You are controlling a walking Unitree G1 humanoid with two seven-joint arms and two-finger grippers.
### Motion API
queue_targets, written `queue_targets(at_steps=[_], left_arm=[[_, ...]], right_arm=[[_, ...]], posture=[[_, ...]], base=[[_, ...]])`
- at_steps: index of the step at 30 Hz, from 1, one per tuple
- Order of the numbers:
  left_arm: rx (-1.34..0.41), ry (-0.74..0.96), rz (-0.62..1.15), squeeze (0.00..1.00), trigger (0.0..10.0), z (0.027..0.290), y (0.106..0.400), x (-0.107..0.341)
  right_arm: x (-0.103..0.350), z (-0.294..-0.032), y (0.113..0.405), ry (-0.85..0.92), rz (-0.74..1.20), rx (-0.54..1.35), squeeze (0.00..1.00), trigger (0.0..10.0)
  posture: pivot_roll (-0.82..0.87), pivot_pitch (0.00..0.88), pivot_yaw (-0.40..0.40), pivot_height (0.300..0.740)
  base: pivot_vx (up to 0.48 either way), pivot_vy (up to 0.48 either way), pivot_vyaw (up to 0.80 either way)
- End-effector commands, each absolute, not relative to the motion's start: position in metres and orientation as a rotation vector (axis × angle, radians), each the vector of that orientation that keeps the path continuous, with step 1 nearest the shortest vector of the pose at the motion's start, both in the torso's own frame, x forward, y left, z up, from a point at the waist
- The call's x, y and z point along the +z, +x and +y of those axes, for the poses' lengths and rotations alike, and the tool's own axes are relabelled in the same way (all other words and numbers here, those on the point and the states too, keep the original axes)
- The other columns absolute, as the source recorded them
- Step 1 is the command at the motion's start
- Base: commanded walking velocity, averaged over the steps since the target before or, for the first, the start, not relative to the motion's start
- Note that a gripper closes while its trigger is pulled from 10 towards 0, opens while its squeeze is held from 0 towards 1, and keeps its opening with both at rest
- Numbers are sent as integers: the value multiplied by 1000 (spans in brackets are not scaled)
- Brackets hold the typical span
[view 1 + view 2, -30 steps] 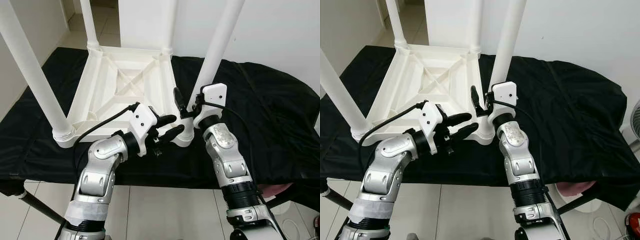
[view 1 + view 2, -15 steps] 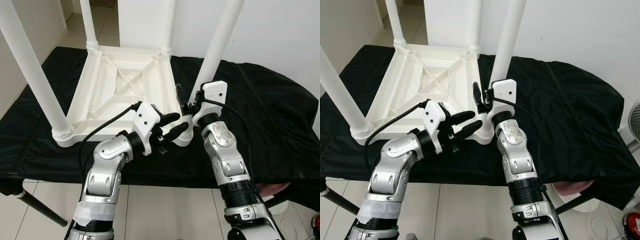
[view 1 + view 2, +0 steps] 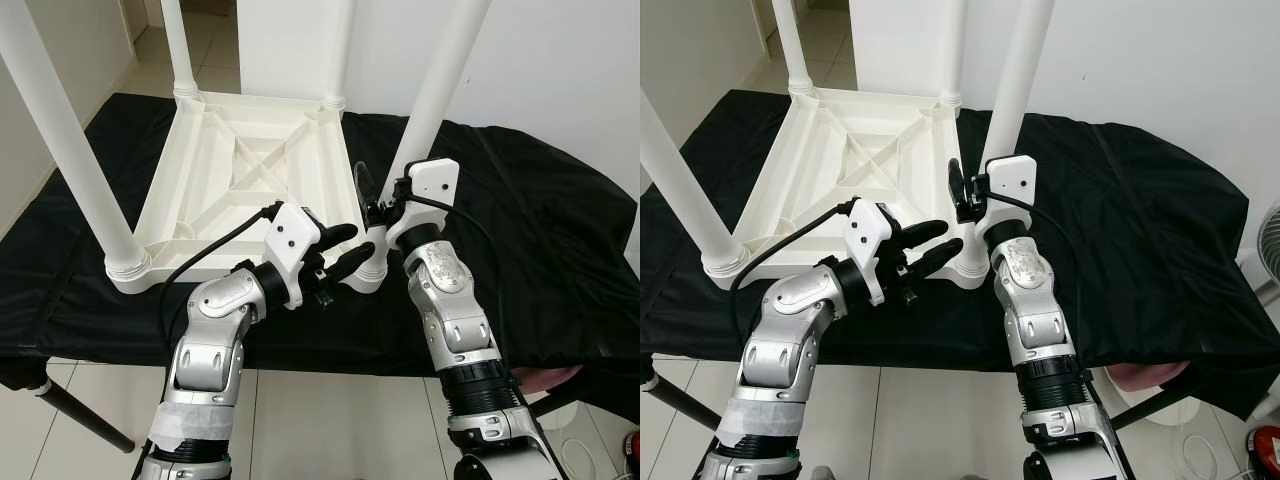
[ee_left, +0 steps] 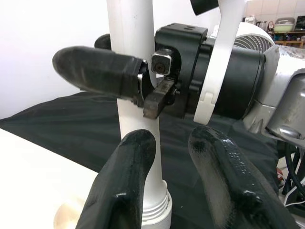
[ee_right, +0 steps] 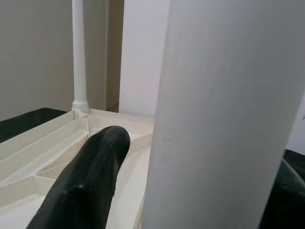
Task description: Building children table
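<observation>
Left eye view shows the white plastic children table [image 3: 245, 190] lying upside down on the black cloth [image 3: 540, 230] that covers the bench, with its four white round legs pointing up. Our right gripper [image 3: 372, 205] is at the near right leg [image 3: 425, 100], low on it, just above the socket [image 3: 371, 270] at the table corner. In the right wrist view the leg is very close, with one black finger [image 5: 90, 186] on one side and a dark edge on the other side, so the fingers stand around the leg; we cannot tell whether they already press it.

Our left gripper [image 3: 340, 250] is near the same corner, its two fingers apart and holding nothing, pointing at the base of the leg.

Compared with one second ago, the left arm has hardly moved, and the right gripper has moved a little higher along the leg. The table itself did not move. We judge that all four legs are in place and we are now tightening or checking this last leg.
</observation>
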State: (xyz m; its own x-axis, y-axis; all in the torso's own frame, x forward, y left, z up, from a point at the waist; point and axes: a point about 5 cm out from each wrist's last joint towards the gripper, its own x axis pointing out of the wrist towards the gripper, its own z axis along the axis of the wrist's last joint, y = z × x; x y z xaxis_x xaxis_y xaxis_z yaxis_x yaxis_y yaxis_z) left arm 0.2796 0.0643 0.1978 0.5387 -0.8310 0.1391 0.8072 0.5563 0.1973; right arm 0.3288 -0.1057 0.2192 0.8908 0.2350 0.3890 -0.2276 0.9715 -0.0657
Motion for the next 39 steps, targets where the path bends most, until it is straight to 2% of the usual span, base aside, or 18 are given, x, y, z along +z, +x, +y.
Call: queue_targets(at_steps=[1, 19, 29, 39], left_arm=[[-674, 73, -229, 0, 10000, 72, 290, 201], [-815, 111, -214, 0, 10000, 63, 273, 199], [-800, 199, -143, 0, 10000, 87, 266, 183], [-792, 200, -129, 0, 10000, 88, 261, 182]], right_arm=[[227, -109, 329, 4, -439, 218, 0, 10000], [222, -113, 330, -12, -391, 173, 0, 10000], [221, -113, 332, 39, -362, 176, 0, 10000], [218, -114, 334, 67, -322, 166, 0, 10000]], posture=[[-25, 0, -76, 740], [-23, 0, -72, 740], [-15, 0, -77, 740], [-6, 0, -86, 740]], base=[[0, 0, 0], [0, 0, 0], [0, 0, 0], [0, 0, 0]])
